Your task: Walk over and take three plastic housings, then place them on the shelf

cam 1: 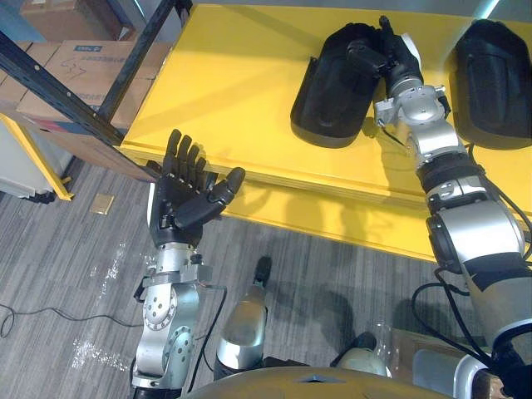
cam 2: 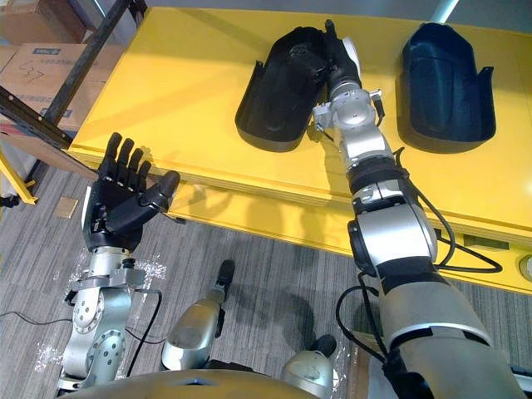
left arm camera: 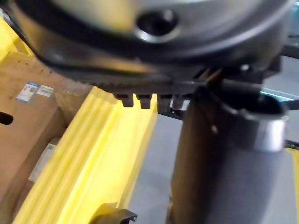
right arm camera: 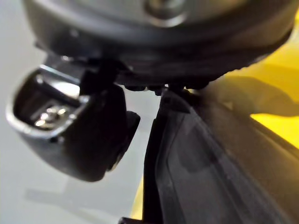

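Observation:
Two black plastic housings lie hollow side up on the yellow table point(cam 1: 224, 83). My right hand point(cam 1: 389, 51) reaches over the table and is open above the near-right rim of the left housing point(cam 1: 332, 96). In the right wrist view the housing wall point(right arm camera: 196, 158) shows beside the thumb. The second housing point(cam 1: 490, 75) lies apart at the right, untouched. My left hand point(cam 1: 184, 198) is open, palm up with fingers spread, just off the table's near left edge and holding nothing.
A dark metal rack frame point(cam 1: 79, 96) slants along the table's left side. Cardboard boxes point(cam 1: 62, 62) are stacked behind it. Grey carpet floor point(cam 1: 75, 274) lies below the table's front edge.

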`<state>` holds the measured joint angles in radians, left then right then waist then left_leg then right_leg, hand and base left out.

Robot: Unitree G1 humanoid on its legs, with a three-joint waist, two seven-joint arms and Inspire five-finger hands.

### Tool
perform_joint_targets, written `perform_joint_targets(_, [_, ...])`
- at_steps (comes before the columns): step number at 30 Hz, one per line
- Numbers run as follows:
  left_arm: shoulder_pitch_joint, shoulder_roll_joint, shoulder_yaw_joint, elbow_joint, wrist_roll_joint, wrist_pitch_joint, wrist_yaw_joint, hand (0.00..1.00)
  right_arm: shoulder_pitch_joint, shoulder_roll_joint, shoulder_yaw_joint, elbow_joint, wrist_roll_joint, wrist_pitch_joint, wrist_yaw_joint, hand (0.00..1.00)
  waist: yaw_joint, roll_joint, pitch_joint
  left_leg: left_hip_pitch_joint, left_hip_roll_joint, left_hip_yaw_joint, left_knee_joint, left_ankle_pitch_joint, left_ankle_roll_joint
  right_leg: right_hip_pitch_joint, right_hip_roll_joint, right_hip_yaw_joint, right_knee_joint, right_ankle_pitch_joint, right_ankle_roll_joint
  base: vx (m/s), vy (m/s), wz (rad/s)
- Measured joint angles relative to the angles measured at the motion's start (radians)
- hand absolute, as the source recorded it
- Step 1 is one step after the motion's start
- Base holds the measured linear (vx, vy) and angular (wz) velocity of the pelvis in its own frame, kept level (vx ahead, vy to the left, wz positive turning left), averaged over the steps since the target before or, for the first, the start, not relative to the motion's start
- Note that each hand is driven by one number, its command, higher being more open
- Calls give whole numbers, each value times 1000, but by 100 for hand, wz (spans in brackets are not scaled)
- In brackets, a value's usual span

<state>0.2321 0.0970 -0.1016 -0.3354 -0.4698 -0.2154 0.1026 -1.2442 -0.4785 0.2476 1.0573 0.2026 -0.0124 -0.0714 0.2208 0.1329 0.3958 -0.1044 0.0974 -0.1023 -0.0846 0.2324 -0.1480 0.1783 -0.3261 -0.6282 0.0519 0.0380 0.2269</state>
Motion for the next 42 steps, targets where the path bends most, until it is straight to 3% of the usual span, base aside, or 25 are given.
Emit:
perform_joint_targets(11, [-1, 24, -26, 29, 0, -2, 0, 100, -36, 0, 1, 20, -14, -19, -5, 100, 26, 0, 0, -4, 0, -1, 1, 0, 1, -2, 1, -3, -1, -6, 4, -46, -18, 1])
perform_joint_targets(13, [-1, 28, -28, 29, 0, -4, 0, 100, -49, 0, 8, 38, -57, -26, -31, 100, 26, 0, 0, -4, 1, -1, 1, -1, 0, -2, 1, -2, -1, -6, 4, -27, -3, 0])
perform_joint_targets(17, [6, 37, -45, 32, 0, -25, 1, 100, -55, -2, 19, 31, -222, -124, -187, 100, 21, 0, 0, -4, 1, 7, 1, -3, 1, -6, 1, 2, -2, -5, 4, 0, 0, -3])
perform_joint_targets(19, [13, 33, -48, 32, 0, -27, 2, 100, -55, -4, 18, -30, -280, -145, -277, 100, 18, 0, 0, -4, 1, 15, 1, -3, 1, -13, -2, 10, -2, -4, 6, 0, 0, -12])
perform_joint_targets(21, [20, 31, -48, 30, 0, -30, 8, 100, -48, -17, 11, -212, -285, -159, -354, 100, 8, 0, 0, -4, 1, 25, 1, -3, 1, -22, -4, 25, -4, -2, 8, -21, -9, -15])
perform_joint_targets(24, [32, 25, -47, 28, 0, -31, 18, 100, 20, -36, -15, -533, -282, -172, -374, 100, -8, 0, 0, 7, 1, 38, 1, -5, 0, -22, -4, 30, -10, -2, 9, -46, -22, -10])
perform_joint_targets(26, [62, 24, -37, 21, 0, -32, 27, 100, 135, -35, -30, -850, -240, -177, -329, 100, -25, -1, -2, 28, 6, 60, 1, -12, -2, -16, -3, 47, -15, -2, 8, -30, -28, -26])
perform_joint_targets(30, [109, 21, 3, 14, 0, -29, 40, 100, 462, -5, -39, -1204, -103, -156, -151, 100, -62, -23, -23, 46, 19, 92, 0, -25, -4, -24, 2, 80, -15, -5, 3, -51, -21, -25])
perform_joint_targets(32, [133, 21, 30, 5, 1, -22, 44, 100, 656, 31, -32, -1271, 1, -107, -25, 100, -73, -47, -41, 52, 25, 109, 0, -31, -4, -31, 5, 97, -18, -7, -2, -51, -23, -23])
perform_joint_targets(36, [162, 23, 42, -45, 5, 2, 58, 100, 868, 87, 18, -1271, 48, -19, 129, 100, -77, -90, -63, 53, 40, 128, 0, -44, -15, -47, 17, 121, -20, -3, -8, -60, -26, -18])
perform_joint_targets(42, [177, 23, 44, -87, 11, 23, 87, 100, 1003, 138, 45, -1356, 50, -22, 214, 100, -64, -134, -87, 42, 53, 149, 0, -45, -16, -74, 26, 146, -20, 2, -14, -36, -19, -10])
